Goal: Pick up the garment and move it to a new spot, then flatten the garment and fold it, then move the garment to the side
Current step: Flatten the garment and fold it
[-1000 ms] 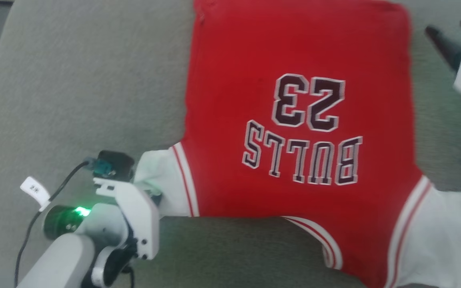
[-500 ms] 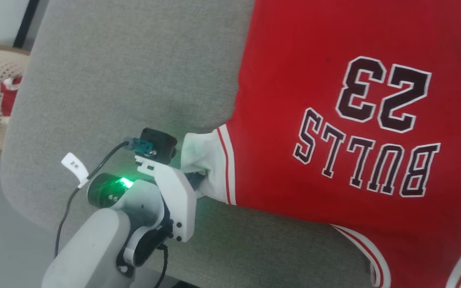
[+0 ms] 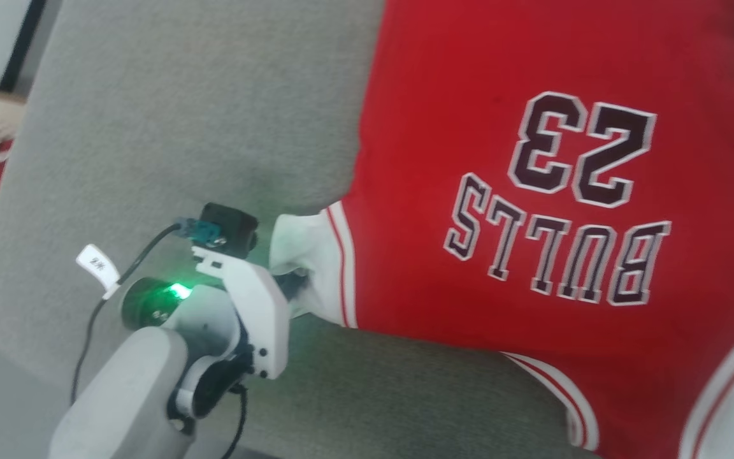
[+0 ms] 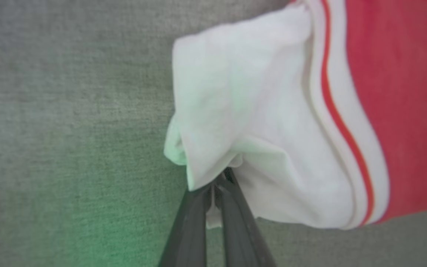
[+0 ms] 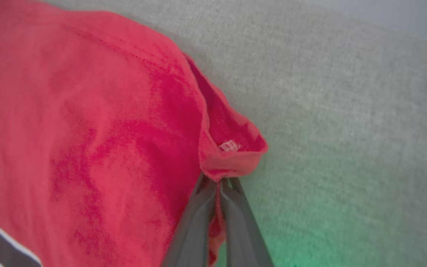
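While both arms are working over the grey cloth-covered desk (image 3: pixel 150 95), the entries are running nearest first.

Left gripper (image 4: pixel 219 181): sitting closest, by the desk's front-left corner. Its fingers are clenched and pinching a fold of the white sleeve (image 4: pixel 235 92), and a scrap of white cloth is showing between them. A green lamp is glowing on the wrist.

Garment (image 3: pixel 532 76): one red jersey, lying spread on the desk, front up, neck end toward the robot. From this side the "BULLS" lettering (image 3: pixel 558 261) and the number 23 (image 3: pixel 580 156) are reading upside down. The body is looking mostly flat, and the held sleeve is bunching.

Right gripper (image 5: pixel 217 183): working at the far end, fingers likewise closed. It is biting the red hem corner (image 5: pixel 232 155), which is puckering into a small peak.

Step in hand, as I am judging it: the grasp is being completed, one sleeve and the opposite far corner taken. That is suggesting the start of a fold, a pick-up and move, or a stretching pull to flatten; I cannot tell which. No fold is showing yet.

Next move: the right arm should be carrying the hem corner toward the loose sleeve while the left stays holding its sleeve in place. They need to be keeping a firm hold, so that neither thin pinch is slipping and the loose sleeve is not dragging under.
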